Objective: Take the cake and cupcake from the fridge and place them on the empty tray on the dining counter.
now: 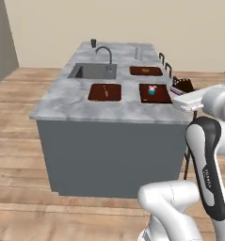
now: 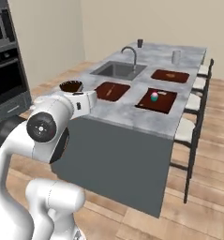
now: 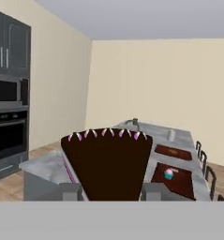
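The cake [image 3: 108, 164] is gripped between the two dark fingertips of the gripper [image 3: 111, 191] — in the hand view a dark brown wedge with pink and white dabs along its upper edge is seen rising from between the tips, so the jaws are clenched on it. In the left base view the same dark slice [image 1: 183, 85] is seen at the end of the white hand, held in the air at the right end of the dining counter [image 1: 67, 101], beside its edge rather than over a tray. In the right base view the slice [image 2: 70, 86] is seen above the hand at the near left corner of the counter.

The cupcake [image 1: 152, 90], pink over a teal wrapper, is seen standing upright on the tray [image 1: 157, 98] nearest the arm, toward that tray's far side. In the right base view it is seen on the tray closest to the stools [image 2: 194, 104].

Two other trays are laid on the marbled top: one with a thin stick-like utensil [image 1: 104, 92] just in front of the sink [image 1: 93, 71], and one with a small orange-brown lump [image 1: 146, 71] beyond the cupcake's tray. A curved faucet [image 1: 106, 53] is set at the right side of the sink, and a small dark cup [image 1: 93, 43] is placed at the far corner. A built-in oven [image 3: 8, 136] is seen in the dark cabinetry to the left in the hand view.
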You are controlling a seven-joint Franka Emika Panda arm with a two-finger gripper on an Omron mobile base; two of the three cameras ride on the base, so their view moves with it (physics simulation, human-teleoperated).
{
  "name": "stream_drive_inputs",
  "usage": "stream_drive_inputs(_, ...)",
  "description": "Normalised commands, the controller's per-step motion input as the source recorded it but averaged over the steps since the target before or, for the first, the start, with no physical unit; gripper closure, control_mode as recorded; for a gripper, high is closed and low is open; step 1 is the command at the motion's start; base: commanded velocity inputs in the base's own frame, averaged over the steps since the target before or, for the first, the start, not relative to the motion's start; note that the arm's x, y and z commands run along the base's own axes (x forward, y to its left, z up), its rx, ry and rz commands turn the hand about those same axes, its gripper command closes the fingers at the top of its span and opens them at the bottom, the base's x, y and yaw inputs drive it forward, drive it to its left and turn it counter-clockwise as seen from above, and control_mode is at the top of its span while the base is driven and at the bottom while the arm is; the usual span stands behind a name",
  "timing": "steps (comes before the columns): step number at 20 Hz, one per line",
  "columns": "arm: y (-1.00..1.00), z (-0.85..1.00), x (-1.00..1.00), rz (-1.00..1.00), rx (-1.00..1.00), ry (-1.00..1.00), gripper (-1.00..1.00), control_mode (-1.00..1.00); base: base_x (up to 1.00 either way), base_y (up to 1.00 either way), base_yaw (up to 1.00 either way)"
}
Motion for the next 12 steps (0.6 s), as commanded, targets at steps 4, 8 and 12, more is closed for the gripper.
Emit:
stream_drive_inputs(4,0.0,0.0,0.0,0.0,0.0,0.0,1.0,1.0,0.0,0.0,-0.56)
stream_drive_inputs(8,0.0,0.0,0.0,0.0,0.0,0.0,1.0,1.0,0.13,0.2,-0.4)
stream_drive_inputs(12,0.0,0.0,0.0,0.0,0.0,0.0,1.0,1.0,0.74,0.22,-0.21)
